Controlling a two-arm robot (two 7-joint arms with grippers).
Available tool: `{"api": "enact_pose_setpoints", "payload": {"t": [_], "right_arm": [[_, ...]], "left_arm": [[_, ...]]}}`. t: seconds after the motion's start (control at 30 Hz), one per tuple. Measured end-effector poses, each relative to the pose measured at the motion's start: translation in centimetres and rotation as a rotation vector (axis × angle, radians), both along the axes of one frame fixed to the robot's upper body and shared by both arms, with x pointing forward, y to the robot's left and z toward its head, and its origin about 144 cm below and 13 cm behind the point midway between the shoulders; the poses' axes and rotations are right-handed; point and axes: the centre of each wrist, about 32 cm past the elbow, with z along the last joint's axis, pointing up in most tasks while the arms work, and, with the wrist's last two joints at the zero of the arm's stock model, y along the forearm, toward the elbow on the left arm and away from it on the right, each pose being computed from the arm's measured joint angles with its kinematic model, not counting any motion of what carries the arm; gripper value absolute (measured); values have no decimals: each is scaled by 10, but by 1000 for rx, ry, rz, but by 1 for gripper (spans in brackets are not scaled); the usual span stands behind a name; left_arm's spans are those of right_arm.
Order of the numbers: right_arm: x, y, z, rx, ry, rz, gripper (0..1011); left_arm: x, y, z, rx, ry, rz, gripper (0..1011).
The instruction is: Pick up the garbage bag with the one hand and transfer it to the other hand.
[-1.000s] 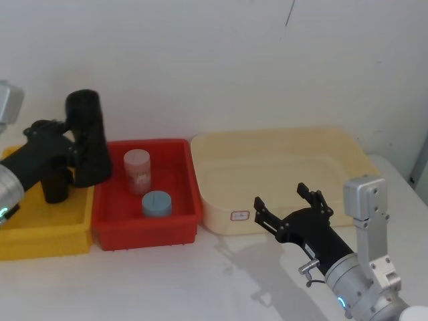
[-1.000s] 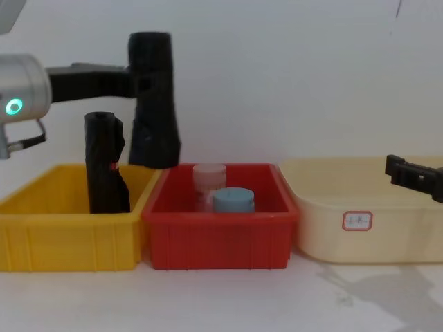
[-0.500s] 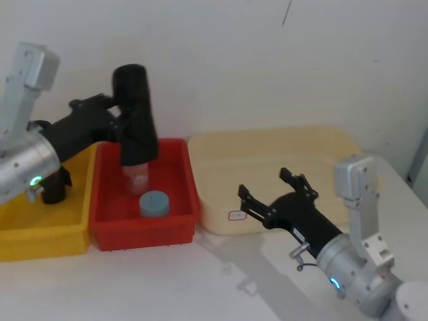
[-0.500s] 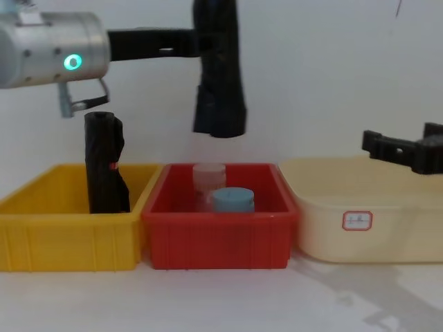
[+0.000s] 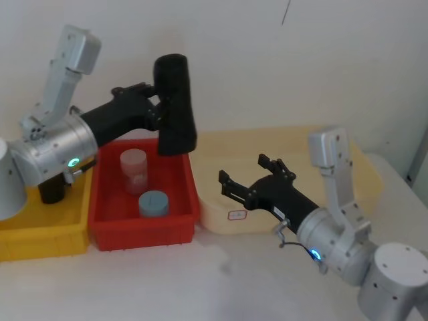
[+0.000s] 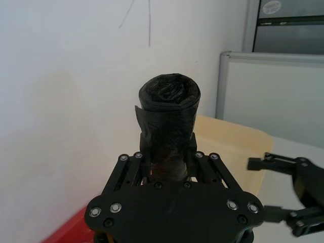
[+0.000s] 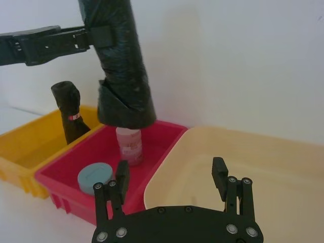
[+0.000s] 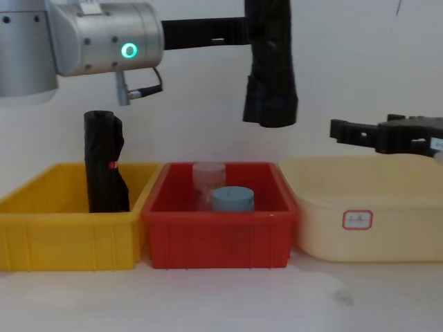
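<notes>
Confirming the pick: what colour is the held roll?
The garbage bag is black, best in chest view.

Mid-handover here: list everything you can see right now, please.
garbage bag: 1, black, in the air above the red bin's right edge
marked roll: 1, black with red mark, standing in yellow bin
yellow bin: 1, table, left
red bin: 1, middle
cream bin: 1, right
tall jar: 1, pinkish, red bin
blue-lidded jar: 1, red bin, in front of tall jar
table: 1, white
left tool: black, shut on garbage bag
right tool: black, open, over cream bin
</notes>
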Motion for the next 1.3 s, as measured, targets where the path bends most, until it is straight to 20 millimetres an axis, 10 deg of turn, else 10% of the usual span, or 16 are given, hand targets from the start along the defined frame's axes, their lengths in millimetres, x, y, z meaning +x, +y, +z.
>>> {"api": "enact_pose_setpoints", "payload": {"t": [1.3], "right_arm": [[72,34,15,66,1,-15,993]], "left_arm": [[30,-52,-19,-47,90,-149,365]]}}
